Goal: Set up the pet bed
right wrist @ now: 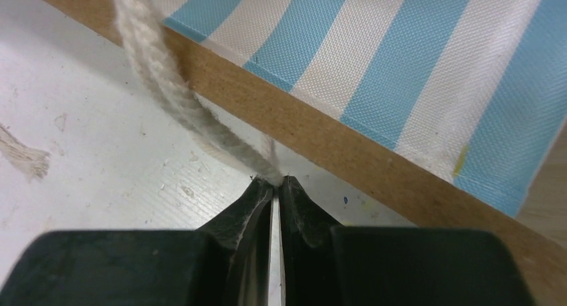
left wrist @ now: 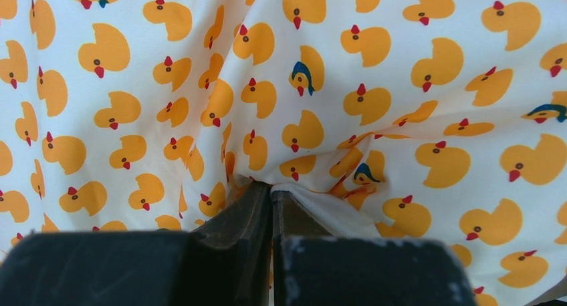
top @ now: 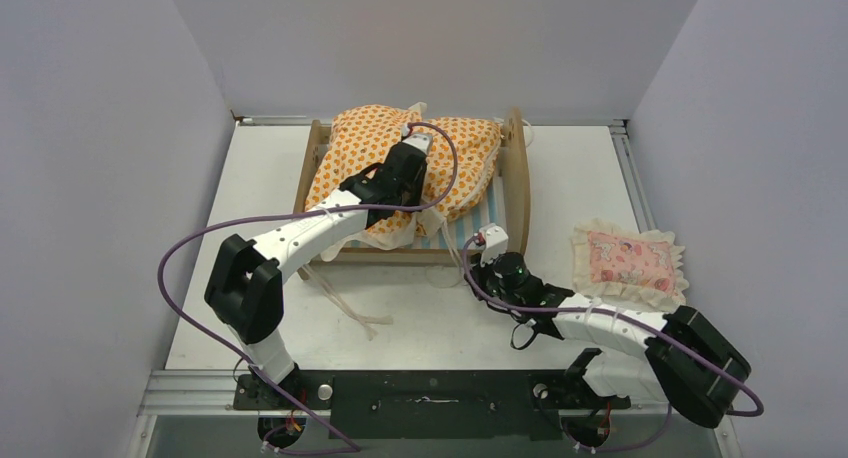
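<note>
We judge the setup about half done: the pet bed (top: 518, 178) stands upright at the far middle of the desk (top: 260, 178), and the duck-print mattress (top: 370, 143) is already on it, but heaped and creased rather than spread. It is humped toward the far left end, and the blue-and-white striped base (top: 480, 218) shows bare at the near right corner. The left claw (left wrist: 271, 189) is pressed together on a fold of that mattress, the cloth puckering into its tips. The right claw (right wrist: 276, 181) sits low on the desk just beside the bed's near wooden rail (right wrist: 321, 142), shut on a cream cord (right wrist: 154, 72) that runs over the rail and ends in its tips (we cannot tell from these views what the cord's far end is tied to). What is left, as we read it, is flattening the mattress over the whole base and then adding the pink frilled pillow (top: 627, 263), which lies apart on the desk to the right of the bed. More pale ties (top: 345, 298) trail loose on the desk in front of the bed, beneath the left arm, and could snag; the left arm itself lies across the mattress, hiding much of it from above.
</note>
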### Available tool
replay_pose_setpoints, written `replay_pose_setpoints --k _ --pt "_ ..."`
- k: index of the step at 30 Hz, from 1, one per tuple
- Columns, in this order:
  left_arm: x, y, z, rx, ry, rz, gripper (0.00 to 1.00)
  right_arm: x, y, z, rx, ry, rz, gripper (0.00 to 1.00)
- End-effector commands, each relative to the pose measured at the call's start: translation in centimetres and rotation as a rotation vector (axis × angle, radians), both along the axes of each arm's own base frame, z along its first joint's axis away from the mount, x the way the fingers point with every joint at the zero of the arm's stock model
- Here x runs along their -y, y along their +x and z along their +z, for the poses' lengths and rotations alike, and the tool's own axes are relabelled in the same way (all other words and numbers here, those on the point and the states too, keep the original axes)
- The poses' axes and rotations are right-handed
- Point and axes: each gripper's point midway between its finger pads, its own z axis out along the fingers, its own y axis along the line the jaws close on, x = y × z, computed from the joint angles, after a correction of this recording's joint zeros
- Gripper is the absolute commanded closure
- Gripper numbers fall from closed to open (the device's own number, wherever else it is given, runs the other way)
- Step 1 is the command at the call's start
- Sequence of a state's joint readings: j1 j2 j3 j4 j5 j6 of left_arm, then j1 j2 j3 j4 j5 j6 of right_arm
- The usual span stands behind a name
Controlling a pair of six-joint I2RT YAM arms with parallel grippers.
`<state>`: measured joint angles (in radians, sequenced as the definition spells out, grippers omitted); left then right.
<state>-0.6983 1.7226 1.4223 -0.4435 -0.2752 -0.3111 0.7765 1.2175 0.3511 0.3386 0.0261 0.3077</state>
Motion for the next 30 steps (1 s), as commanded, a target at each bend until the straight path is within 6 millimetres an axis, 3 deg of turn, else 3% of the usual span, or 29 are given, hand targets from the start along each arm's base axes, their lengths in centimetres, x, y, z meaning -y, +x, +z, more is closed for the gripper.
replay_pose_setpoints --k 1,5,8,15,19,26,30 --pt "0.1 1.2 2.4 0.051 -0.043 0.017 1.00 -0.2 -0.1 4.4 0.006 0.014 0.002 0.95" --pt "-0.1 1.1 2.9 0.066 -0.052 0.016 1.00 1.1 -1.3 7.5 -0.078 -0.092 0.003 0.95" --pt "0.0 0.8 3.1 0.070 -0.065 0.011 1.00 1.9 -1.1 10.9 -0.080 -0.174 -0.012 0.95" --pt "0.7 -0.3 4.1 0.060 -0.128 -0.021 1.00 4.7 2.9 20.3 0.099 -0.361 -0.160 0.95" --pt "1.6 -1.3 5.1 0.058 -0.177 -0.048 1.00 5.7 5.2 24.2 0.220 -0.422 -0.239 0.95" --pt "2.6 -3.1 6.3 0.054 -0.244 -0.077 1.00 8.2 6.5 26.4 0.323 -0.509 -0.371 0.95" --pt "3.5 -4.0 6.7 0.048 -0.272 -0.096 1.00 8.2 6.3 26.4 0.350 -0.476 -0.365 0.93"
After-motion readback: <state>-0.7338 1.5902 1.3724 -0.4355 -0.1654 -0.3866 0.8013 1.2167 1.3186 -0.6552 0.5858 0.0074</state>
